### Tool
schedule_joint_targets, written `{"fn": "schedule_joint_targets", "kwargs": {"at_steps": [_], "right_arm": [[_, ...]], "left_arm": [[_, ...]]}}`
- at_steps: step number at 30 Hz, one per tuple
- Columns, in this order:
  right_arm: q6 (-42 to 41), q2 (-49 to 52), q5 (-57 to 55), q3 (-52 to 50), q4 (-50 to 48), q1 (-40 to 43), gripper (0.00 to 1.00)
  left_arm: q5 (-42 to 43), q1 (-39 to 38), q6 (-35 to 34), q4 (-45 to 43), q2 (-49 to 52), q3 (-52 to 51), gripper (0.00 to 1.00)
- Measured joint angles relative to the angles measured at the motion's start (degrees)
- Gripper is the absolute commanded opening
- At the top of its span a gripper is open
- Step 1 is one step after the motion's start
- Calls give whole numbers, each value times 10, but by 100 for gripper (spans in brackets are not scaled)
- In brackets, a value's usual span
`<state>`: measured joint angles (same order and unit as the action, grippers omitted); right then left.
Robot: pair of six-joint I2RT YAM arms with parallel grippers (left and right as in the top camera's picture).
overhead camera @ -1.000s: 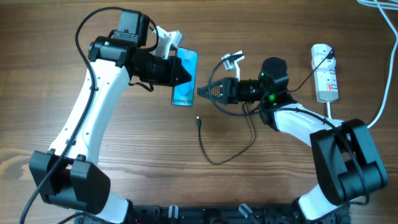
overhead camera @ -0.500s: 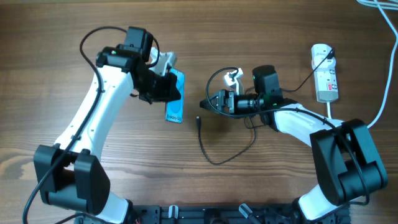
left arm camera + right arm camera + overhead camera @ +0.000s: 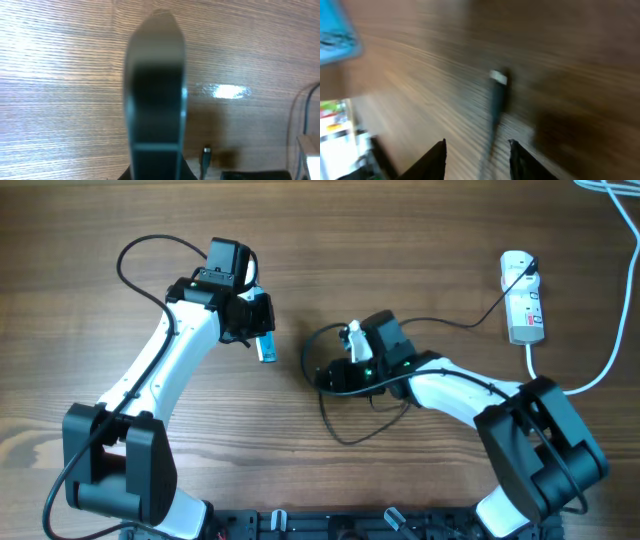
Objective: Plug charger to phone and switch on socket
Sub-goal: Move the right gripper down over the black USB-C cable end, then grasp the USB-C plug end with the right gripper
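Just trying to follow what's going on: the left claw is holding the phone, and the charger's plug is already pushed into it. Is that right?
Not quite. The left claw is holding the phone, but the plug of the charger is not pushed into it: it lies on the table, apart from the phone, just ahead of the right claw. The right wrist view shows it.

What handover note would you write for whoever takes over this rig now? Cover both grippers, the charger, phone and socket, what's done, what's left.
Left gripper: shut on the phone, held on edge.
Right gripper: open, fingers astride the charger behind its plug tip, not gripping.
Socket: far right on the table, untouched.
Done: phone in grip.
Left to do: grip plug, insert into phone, switch socket on.
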<state>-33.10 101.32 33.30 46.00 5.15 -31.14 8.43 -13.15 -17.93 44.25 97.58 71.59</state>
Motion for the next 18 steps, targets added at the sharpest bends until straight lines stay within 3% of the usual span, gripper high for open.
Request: {"fn": "schedule_joint_targets", "kwargs": {"at_steps": [4, 9, 18], "right_arm": [[-1, 0, -118, 52, 77, -47, 35], [-7, 0, -229, 67, 85, -115, 29], [-16, 0, -308, 67, 86, -130, 26]], "left_arm": [[-22, 0, -3, -36, 0, -33, 4], [-44, 0, -4, -45, 0, -41, 4], [-54, 0, -13, -58, 7, -42, 4]]}}
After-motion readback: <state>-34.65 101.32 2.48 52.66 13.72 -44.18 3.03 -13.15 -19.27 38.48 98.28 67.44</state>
